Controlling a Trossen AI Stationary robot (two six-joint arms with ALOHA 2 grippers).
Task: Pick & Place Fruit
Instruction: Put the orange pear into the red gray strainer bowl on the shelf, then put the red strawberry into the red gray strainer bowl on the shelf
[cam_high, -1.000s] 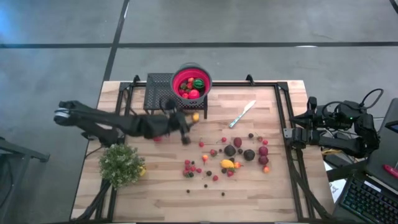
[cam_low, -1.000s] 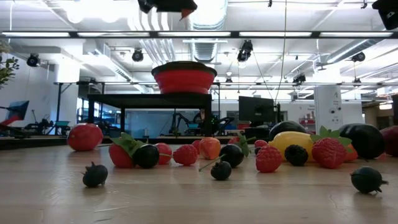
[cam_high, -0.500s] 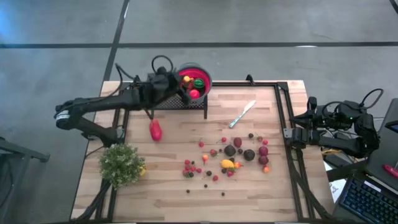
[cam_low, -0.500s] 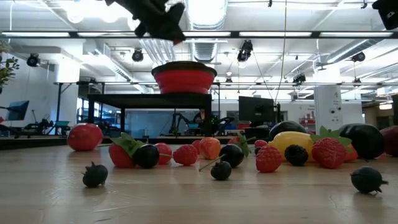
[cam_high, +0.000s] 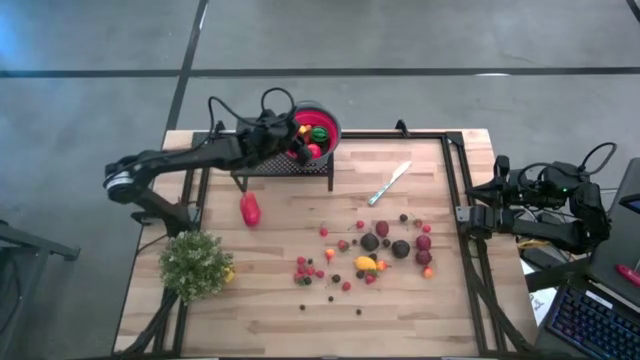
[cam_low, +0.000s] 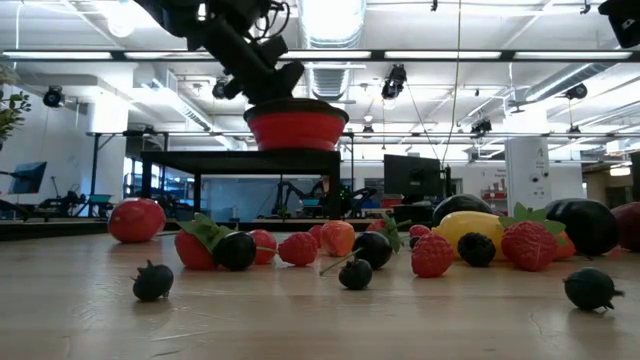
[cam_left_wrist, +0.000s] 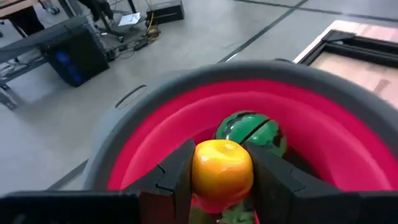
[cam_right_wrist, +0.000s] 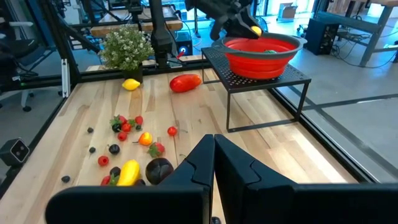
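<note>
Left gripper (cam_left_wrist: 222, 180) poised over red bowl (cam_high: 327, 118), fingers (cam_left_wrist: 176, 176) grasping yellow-orange fruit (cam_left_wrist: 222, 169), clear only from the wrist. Right gripper (cam_right_wrist: 214, 163) clenched at tabletop (cam_high: 270, 310) edge. Scattered fruits (cam_high: 370, 250) mid-tabletop, open wood around.

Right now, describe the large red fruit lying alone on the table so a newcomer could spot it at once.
Start at the red bowl on its black mesh stand at the table's far edge. Just in front of the stand's left end lies the large red fruit, between the stand and the bushy green plant. It is much bigger than the small fruits scattered to its right, and nothing touches it.
</note>
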